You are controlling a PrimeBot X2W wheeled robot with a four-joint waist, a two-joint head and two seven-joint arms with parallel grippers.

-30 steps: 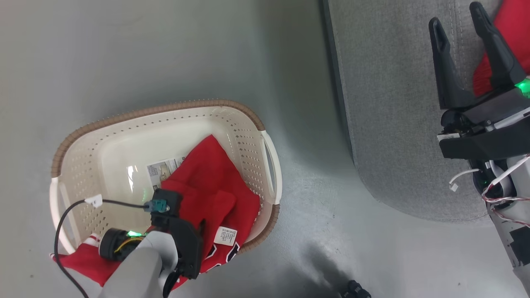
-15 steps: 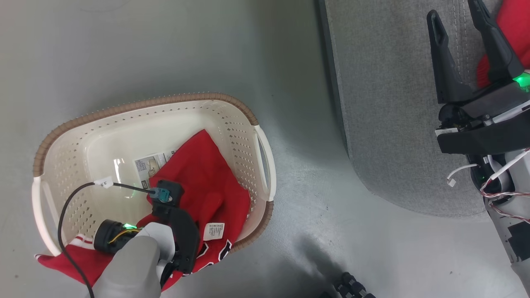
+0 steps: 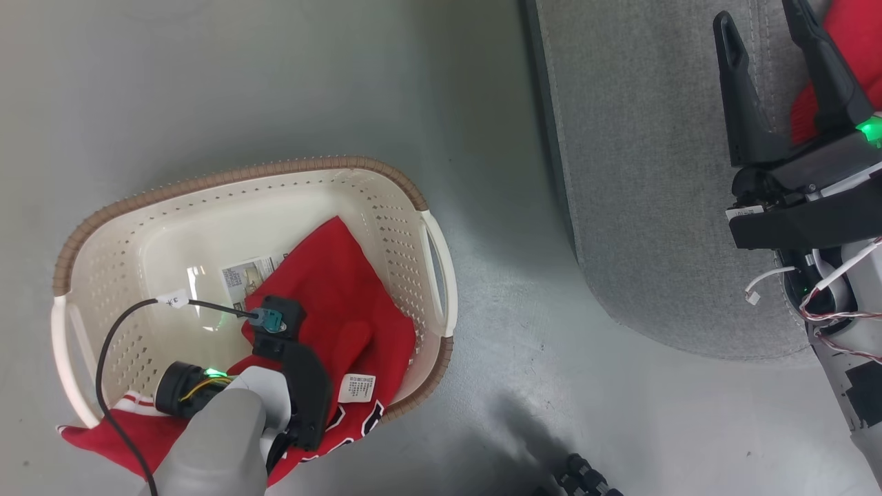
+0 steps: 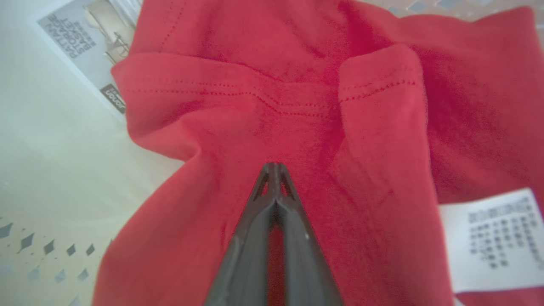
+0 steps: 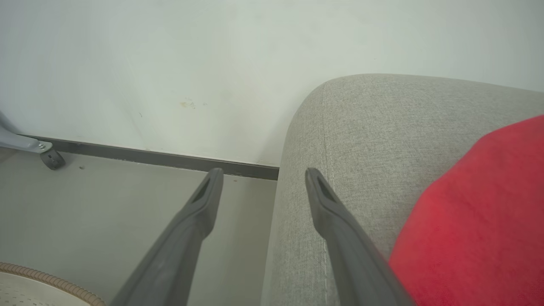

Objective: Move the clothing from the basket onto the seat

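Left claw (image 4: 275, 170) is pinched on a thin clothing (image 4: 297, 97) fold, right claw (image 5: 263, 174) wide; lifting may slip the fold or snag the basket (image 3: 227, 180) rim.

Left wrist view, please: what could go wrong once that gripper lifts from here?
1. The left gripper is shut on just a small pinch of the red garment, so the fabric may slip out on lifting.
2. Part of the garment hangs over the basket rim on the near side, so it could snag and drag the basket as it rises.
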